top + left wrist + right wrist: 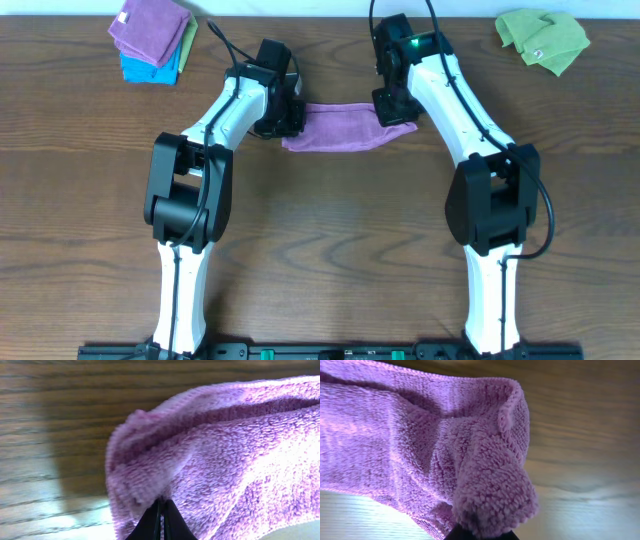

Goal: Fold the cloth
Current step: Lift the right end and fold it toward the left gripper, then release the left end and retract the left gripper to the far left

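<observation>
Surface [330, 230]: dark wood-grain top, grain running L–R. Far-L corner: stack of 3 folded cloths, with purple top cloth [150, 27] over green middle cloth [189, 38] over blue bottom cloth [148, 68], edges offset, blue showing at near side. Far-R corner: crumpled lime cloth [543, 38], single item, lying on surface, well apart from stack.

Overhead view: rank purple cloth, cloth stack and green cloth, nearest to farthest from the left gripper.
1. Purple cloth, pinched in the left gripper, centre.
2. Cloth stack, far-left corner.
3. Green cloth, far-right corner.
</observation>
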Available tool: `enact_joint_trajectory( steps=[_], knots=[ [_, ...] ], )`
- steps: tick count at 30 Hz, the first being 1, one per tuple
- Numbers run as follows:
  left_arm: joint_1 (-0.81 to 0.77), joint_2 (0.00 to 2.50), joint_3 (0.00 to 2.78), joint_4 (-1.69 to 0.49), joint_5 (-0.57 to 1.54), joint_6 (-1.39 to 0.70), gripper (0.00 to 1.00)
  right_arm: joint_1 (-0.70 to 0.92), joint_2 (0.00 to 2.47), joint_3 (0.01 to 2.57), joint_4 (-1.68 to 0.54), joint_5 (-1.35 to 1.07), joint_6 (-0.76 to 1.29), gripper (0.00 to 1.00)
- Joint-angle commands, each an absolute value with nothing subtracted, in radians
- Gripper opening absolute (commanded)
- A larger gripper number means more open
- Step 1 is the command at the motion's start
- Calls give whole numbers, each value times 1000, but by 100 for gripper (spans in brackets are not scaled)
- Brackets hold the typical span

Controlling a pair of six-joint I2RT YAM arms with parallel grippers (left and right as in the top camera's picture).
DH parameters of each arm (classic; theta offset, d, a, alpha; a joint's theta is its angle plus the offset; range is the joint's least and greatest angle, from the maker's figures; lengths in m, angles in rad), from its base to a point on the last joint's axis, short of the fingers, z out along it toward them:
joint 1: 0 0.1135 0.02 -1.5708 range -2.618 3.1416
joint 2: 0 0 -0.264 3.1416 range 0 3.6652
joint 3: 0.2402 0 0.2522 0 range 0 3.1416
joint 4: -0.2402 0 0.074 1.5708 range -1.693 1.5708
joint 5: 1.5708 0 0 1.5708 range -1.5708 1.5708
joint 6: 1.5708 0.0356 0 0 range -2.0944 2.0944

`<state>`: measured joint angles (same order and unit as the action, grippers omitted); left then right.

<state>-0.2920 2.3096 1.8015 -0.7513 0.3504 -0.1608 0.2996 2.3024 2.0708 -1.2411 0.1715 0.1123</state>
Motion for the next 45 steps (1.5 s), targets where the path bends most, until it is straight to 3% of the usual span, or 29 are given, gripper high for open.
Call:
enact_joint_trajectory(
  steps=[1, 17, 30, 45],
  knots=[
    [-295, 2311, 1818, -756, 390, -173, 6, 305, 2268, 2091, -1259, 274, 96, 1],
    [-183, 1950, 1851, -771, 382, -161, 6, 329, 2270, 2090, -1296, 377, 80, 2],
    [-4, 1674, 1851, -897, 444, -161, 6, 473, 2281, 2079, -1174, 445, 35, 1],
    [13, 1581, 1851, -921, 471, -157, 6, 571, 2372, 2079, -1067, 444, -6, 1]
  ],
)
